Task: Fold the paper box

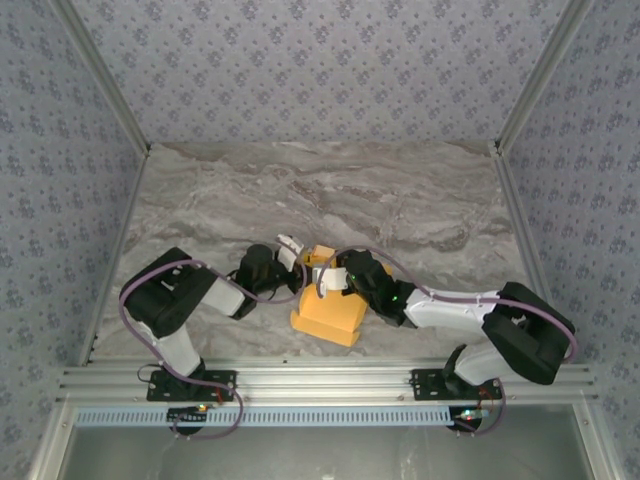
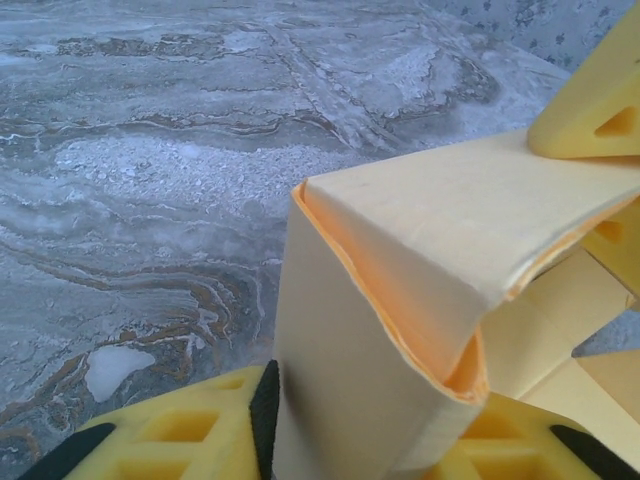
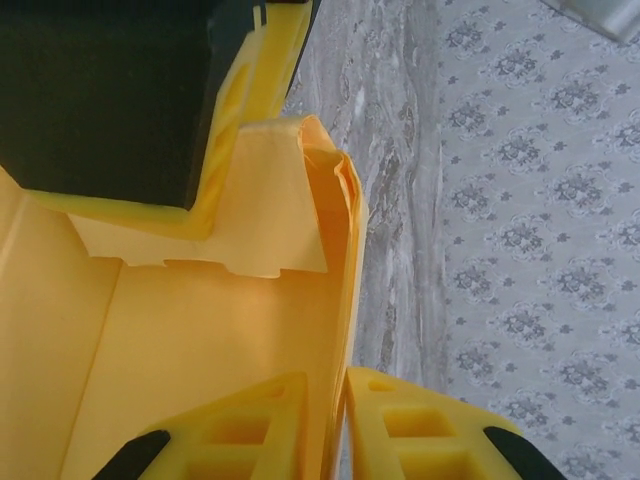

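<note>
A: On the table (image 1: 200, 200), where's the paper box (image 1: 325, 315)?

B: Near middle, half folded. The left gripper (image 1: 296, 254) is closing on its far-left folded wall, and the right gripper (image 1: 331, 279) is part open around the wall beside. I'd press that crease slowly, squarely.

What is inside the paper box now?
Inside the paper box, bare orange card and a folded-in flap show; anything deeper, behind that flap, is covered.

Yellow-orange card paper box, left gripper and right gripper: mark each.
Yellow-orange card paper box (image 1: 326, 320), top external view, near flat panel.
Left gripper (image 1: 295, 255), top external view, between its fingertips.
Right gripper (image 1: 331, 281), top external view, between its fingertips.
</note>
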